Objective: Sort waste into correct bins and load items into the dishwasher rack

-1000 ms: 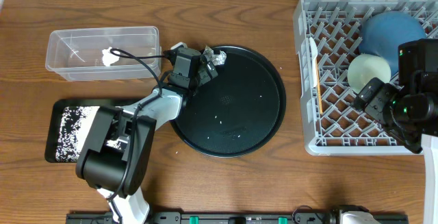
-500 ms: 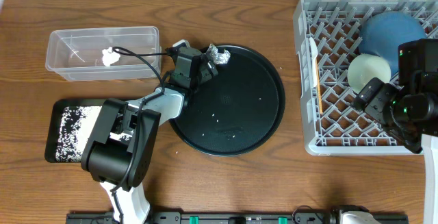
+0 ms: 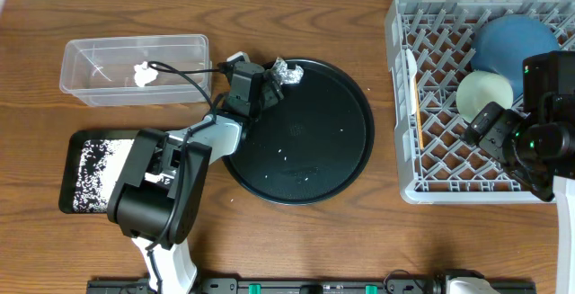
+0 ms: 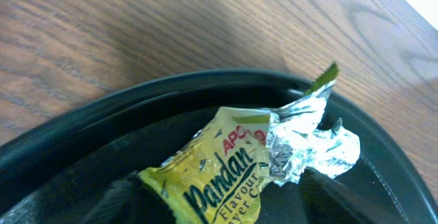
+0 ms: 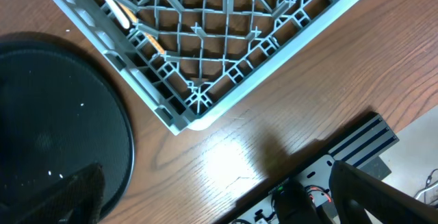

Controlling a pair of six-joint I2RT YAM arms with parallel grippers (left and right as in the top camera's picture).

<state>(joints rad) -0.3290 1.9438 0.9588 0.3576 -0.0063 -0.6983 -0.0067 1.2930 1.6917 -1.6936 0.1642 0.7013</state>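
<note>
My left gripper point(image 3: 271, 80) is at the far left rim of the round black tray point(image 3: 332, 150), open over a yellow wrapper point(image 4: 219, 172) with crumpled silver foil point(image 4: 308, 142) at its end. The foil also shows from overhead point(image 3: 289, 73). My right gripper point(image 3: 485, 125) is open and empty above the front of the grey dishwasher rack point(image 3: 431, 186). The rack holds the dark-blue plate point(image 3: 517, 38), the pale-green bowl point(image 3: 481, 92), the chopsticks point(image 3: 418, 119) and a white spoon point(image 3: 411, 60). The cups are out of view.
The clear tub point(image 3: 90, 92) at the back left holds a white tissue scrap point(image 3: 142, 74). The shallow black rectangular tray point(image 3: 65, 173) holds white grains point(image 3: 94, 168). A few grains point(image 3: 287, 156) lie on the round tray. The right wrist view shows the rack's corner point(image 5: 185, 118).
My left gripper has moved slightly toward the back right. The right arm has not moved.
</note>
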